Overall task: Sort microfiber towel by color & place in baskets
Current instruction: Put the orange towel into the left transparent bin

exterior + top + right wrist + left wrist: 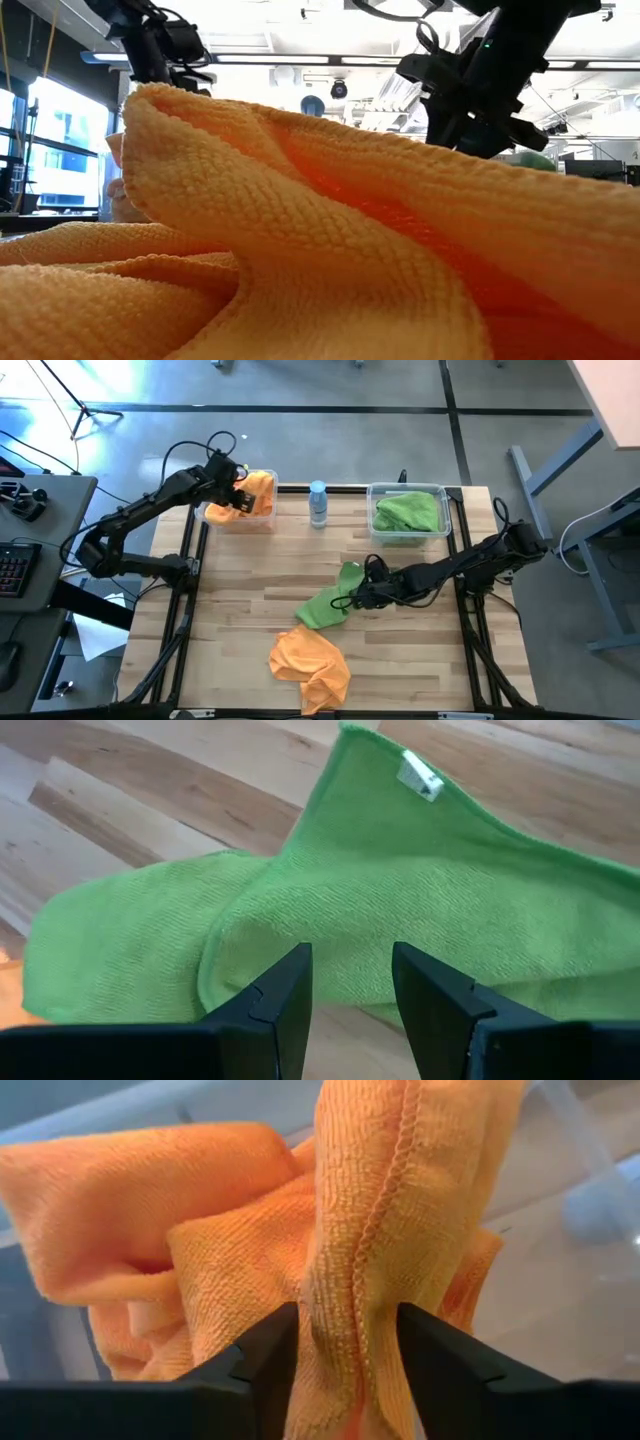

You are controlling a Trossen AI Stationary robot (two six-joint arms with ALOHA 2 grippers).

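Note:
My left gripper [238, 498] [350, 1340] is over the left basket [262, 526] at the far left, open around an orange microfiber towel [259, 488] [230, 1230] that bunches into the basket. My right gripper [352, 598] [352, 970] stands open just above a green towel [328, 603] [400, 890] lying crumpled on the table's middle. It has nothing between its fingers. Another orange towel [312, 665] [300, 230] lies heaped near the table's front edge. The right basket [446, 492] holds green towels [408, 510]. My left gripper has a bunched upright fold of the orange towel, with its stitched hem [365, 1280], between its parted fingers. The cloth lies against both inner faces. The fingers slant down from above into the basket. The rest of the towel spreads beyond the fingers.
A small translucent bottle with a blue cap [318, 503] stands between the two baskets at the table's far edge. Bare wood lies at the table's near left and near right. In the low view the front orange towel hides nearly the whole table.

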